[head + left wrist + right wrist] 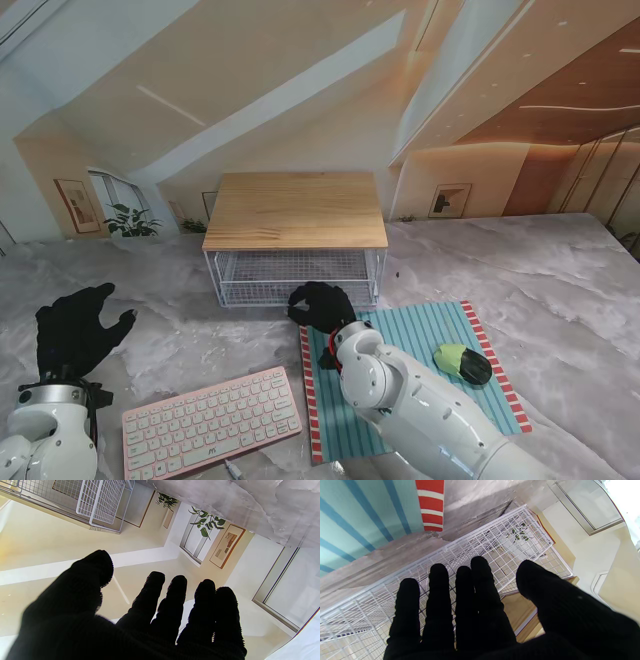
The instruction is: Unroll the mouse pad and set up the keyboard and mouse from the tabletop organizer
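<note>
Bright, even light; soft shadows, overexposed glare in wrist-view corners

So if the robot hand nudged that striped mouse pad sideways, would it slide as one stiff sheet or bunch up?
Probably it would bunch up. The mouse pad looks thin and lies flat on the table, like a soft mat, so a push at one edge may wrinkle it. The mouse resting on it would likely ride along, and the right arm above it could get in the way.

Green mouse [462, 364] on unrolled striped mouse pad [420, 340]; pink keyboard [211, 421] left, off it.
</note>
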### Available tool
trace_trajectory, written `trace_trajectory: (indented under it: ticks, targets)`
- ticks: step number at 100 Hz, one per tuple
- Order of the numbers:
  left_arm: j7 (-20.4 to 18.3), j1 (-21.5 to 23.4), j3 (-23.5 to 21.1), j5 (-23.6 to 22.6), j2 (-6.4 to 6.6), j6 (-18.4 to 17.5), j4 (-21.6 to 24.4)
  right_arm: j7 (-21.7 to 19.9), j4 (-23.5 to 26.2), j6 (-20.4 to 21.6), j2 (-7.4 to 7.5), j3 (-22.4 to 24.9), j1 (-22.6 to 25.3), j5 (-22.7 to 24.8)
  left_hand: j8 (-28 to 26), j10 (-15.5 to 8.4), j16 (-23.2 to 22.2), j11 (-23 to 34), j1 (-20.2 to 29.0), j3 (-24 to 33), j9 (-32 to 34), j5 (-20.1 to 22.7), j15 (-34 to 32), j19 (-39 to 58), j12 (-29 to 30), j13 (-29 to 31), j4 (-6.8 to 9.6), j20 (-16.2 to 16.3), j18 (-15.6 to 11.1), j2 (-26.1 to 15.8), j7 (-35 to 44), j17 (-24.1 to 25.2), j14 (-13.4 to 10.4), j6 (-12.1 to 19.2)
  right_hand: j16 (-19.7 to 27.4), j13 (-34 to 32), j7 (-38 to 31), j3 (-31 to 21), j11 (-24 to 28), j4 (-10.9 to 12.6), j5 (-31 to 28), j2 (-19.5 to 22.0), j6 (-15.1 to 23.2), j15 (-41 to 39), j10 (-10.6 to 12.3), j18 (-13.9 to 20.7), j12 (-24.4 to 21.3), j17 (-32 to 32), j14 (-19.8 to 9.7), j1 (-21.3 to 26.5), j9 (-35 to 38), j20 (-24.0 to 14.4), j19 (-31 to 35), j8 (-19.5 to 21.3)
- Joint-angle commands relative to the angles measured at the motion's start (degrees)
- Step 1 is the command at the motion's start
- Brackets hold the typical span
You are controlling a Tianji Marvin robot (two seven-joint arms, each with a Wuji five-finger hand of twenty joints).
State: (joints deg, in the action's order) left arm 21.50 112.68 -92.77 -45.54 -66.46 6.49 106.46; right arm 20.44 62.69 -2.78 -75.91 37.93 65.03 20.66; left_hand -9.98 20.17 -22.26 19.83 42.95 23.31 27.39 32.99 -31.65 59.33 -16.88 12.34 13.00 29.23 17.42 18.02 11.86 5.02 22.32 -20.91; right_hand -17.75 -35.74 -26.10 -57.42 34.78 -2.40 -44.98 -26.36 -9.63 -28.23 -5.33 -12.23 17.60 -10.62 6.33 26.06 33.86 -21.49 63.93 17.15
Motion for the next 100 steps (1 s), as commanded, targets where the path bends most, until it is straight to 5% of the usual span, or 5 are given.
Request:
trace_trajectory:
  ticks: [1,61,100]
  targets:
    - [-1.0,0.01,0.25,-0.05,0.01,-0.02,0.24,-0.29,-0.67,-0.32,-0.39,-0.1,-0.67,-0.19,0.47,-0.58,0.62,-0.37,0.99,-0.41,-1.85,-0.65,0.32,-0.67,0.67,-1.48,0.93,-0.35,-2.11,-1.32,-0.71,0.36,-1.09,-0.28,-0.34,4.4,-0.53,-1.32,-0.13,1.08,2.41,1.7,0.49,1.7,-0.04,1.98,1.35,1.03,0.25,0.71,-3.1,1.13,-0.3,-0.1]
    - [-1.17,-0.08,0.5,0.06,0.01,0.26,0.22,-0.09,-3.61,-1.28,-1.71,-0.96,-2.77,-1.83,0.5,-0.62,0.58,-0.25,1.16,-0.74,-1.85,-0.57,0.23,-0.67,0.61,-1.43,0.91,-0.35,-2.11,-1.43,-0.75,0.36,-1.08,-0.33,-0.62,4.82,-2.08,-1.27,0.57,1.14,4.15,2.04,1.18,1.14,0.27,1.9,1.51,0.7,-0.18,0.64,-4.32,0.99,0.1,-0.27]
    - [-1.19,0.2,0.7,1.0,-0.08,-0.37,0.35,0.61,5.56,-0.89,0.13,3.56,3.94,-3.06,0.47,-0.59,0.56,-0.22,1.1,-0.75,-1.7,-0.48,0.2,-0.67,0.6,-1.39,0.95,-0.35,-2.11,-1.39,-0.67,0.36,-1.01,-0.3,-0.61,4.16,-3.48,-0.91,0.42,1.11,4.98,1.97,1.78,1.05,0.19,0.91,1.33,0.29,-0.04,0.41,-4.05,0.84,0.42,-0.3]
